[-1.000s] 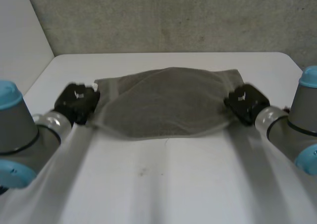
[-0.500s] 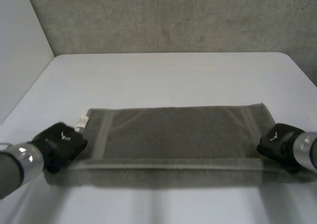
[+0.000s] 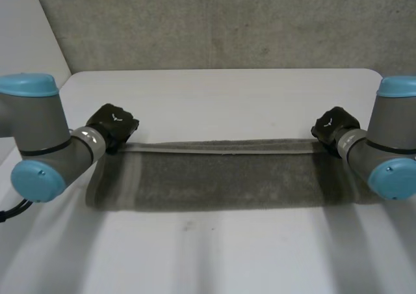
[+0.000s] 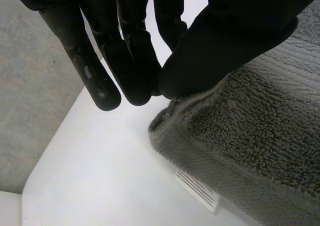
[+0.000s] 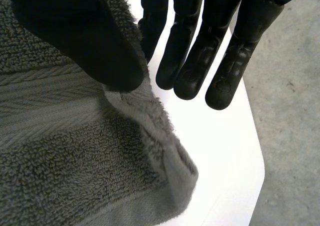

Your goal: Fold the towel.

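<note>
Moved since the earlier frame: my left hand [image 3: 112, 126] and right hand [image 3: 334, 126], holding the towel [image 3: 221, 177] at the tabletop's [image 3: 221, 99] middle; each pinches one corner.

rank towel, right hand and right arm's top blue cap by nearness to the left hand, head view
1. towel, its end pinched in the left hand.
2. right hand, at the towel's other end.
3. right arm's top blue cap, farthest, beyond that hand.
</note>
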You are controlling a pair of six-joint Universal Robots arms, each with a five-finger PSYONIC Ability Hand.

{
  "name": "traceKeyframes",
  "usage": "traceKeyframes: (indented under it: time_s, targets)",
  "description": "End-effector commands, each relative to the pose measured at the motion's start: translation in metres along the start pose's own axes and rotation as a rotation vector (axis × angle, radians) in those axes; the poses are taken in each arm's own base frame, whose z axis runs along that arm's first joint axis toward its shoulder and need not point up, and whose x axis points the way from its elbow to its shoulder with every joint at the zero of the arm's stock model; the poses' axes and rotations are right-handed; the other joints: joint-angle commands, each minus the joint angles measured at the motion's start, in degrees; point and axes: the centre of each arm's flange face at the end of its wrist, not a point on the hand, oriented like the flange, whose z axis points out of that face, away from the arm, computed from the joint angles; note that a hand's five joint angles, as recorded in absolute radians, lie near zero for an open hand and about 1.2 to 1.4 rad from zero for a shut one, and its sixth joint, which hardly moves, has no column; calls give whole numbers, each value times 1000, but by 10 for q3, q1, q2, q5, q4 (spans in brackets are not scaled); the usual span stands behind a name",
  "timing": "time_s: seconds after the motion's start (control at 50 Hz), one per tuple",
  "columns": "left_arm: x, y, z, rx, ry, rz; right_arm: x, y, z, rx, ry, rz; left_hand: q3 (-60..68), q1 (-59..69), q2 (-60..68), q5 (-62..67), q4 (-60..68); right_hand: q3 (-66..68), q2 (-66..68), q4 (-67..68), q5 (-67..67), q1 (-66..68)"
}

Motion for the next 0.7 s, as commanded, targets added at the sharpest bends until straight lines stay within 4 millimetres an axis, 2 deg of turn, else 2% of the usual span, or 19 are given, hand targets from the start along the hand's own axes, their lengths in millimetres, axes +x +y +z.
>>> traceKeyframes:
  time_s: [0.02,0.14,0.16,0.18,0.2,0.22,0.24,0.26,0.28,0.3,0.36,0.42,0.46,0.48,0.52,0.56,0.58,0.62,0.7]
  targets:
    - [-2,-6,18,32,-29,15,-5,1,20,18,26,-10,103,112,102,103,102,118,122,115,126,248]
    - [-2,-4,31,40,-35,15,1,-1,29,27,59,-5,103,112,102,103,102,118,122,115,126,248]
    - [-1,-4,32,40,-33,16,3,-1,31,31,70,-3,103,112,102,103,102,-58,-54,-61,-50,72]
    - [-1,-4,32,40,-33,16,3,-1,31,31,71,-3,103,112,102,103,102,-60,-56,-63,-51,71]
    - [1,-4,32,41,-30,15,5,-3,32,39,90,0,-10,-2,-11,-10,-11,-368,-364,-371,-360,-238]
    - [2,-4,31,40,-29,15,10,-5,34,53,131,12,-311,-302,-312,-311,-312,-582,-578,-585,-574,-452]
    - [2,-4,31,40,-29,15,10,-5,34,53,131,12,-314,-305,-315,-314,-315,-582,-578,-585,-574,-452]
    - [2,-7,30,45,-30,16,17,-9,35,68,178,32,-597,-588,-598,-597,-598,-582,-578,-585,-574,-452]
    - [0,-10,28,48,-39,16,28,-14,32,91,229,57,-597,-588,-598,-597,-598,-582,-578,-585,-574,-452]
    - [0,-10,28,48,-40,16,28,-14,32,91,229,57,-597,-588,-598,-597,-598,-582,-578,-585,-574,-452]
    - [-12,-25,17,69,-80,-5,58,-29,14,159,314,186,-597,-588,-598,-597,-598,-582,-578,-585,-574,-452]
    - [-20,-35,9,90,-100,-33,66,-33,6,184,325,240,-597,-588,-598,-597,-598,-582,-578,-585,-574,-452]
    - [-33,-53,-13,140,-127,-128,80,-43,-16,236,336,339,-597,-588,-598,-597,-598,-582,-578,-585,-574,-452]
    - [-33,-53,-13,140,-127,-129,80,-43,-16,236,336,340,-597,-588,-598,-597,-598,-582,-578,-585,-574,-452]
    - [-38,-61,-23,166,-137,-175,85,-51,-35,276,314,408,-595,-586,-596,-595,-596,-582,-578,-585,-574,-452]
    - [-43,-70,-41,207,-140,-270,85,-52,-43,290,297,426,-597,-588,-598,-597,-597,-582,-578,-585,-574,-452]
    - [-43,-70,-42,207,-140,-270,85,-52,-43,290,297,427,-597,-588,-598,-597,-598,-582,-578,-585,-574,-452]
    - [-42,-73,-54,236,-142,-353,78,-41,-55,254,240,447,-597,-588,-598,-597,-598,-582,-578,-585,-574,-452]
    - [-35,-67,-61,256,-138,-410,69,-19,-65,163,174,481,-597,-588,-598,-597,-598,-582,-578,-585,-574,-452]
